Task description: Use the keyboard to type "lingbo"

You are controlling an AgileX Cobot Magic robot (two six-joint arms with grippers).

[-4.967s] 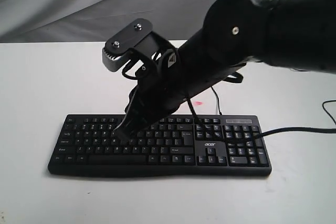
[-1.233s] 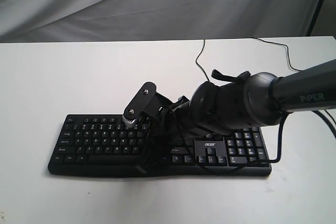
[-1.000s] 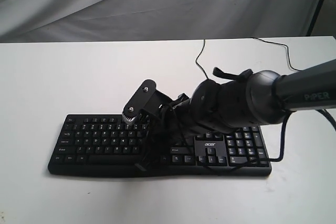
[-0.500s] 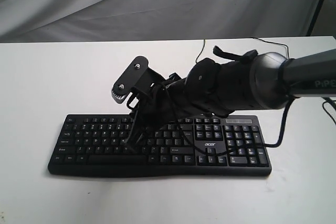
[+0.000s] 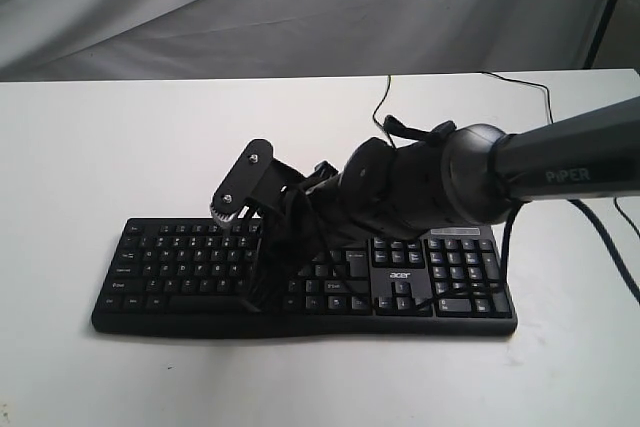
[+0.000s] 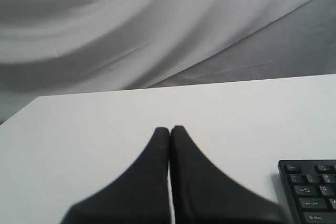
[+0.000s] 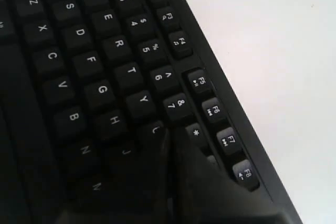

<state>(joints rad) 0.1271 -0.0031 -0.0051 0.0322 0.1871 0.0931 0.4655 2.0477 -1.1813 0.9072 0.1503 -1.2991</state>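
Right claw [image 7: 169,132] slants down, tips pressed together, over the keyboard [image 5: 180,257]

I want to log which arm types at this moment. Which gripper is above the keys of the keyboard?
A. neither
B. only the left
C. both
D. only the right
D: the right gripper, fingers together, is over the letter keys of the keyboard near J, while the left gripper, also shut, is above the bare white table, off the keyboard's corner.
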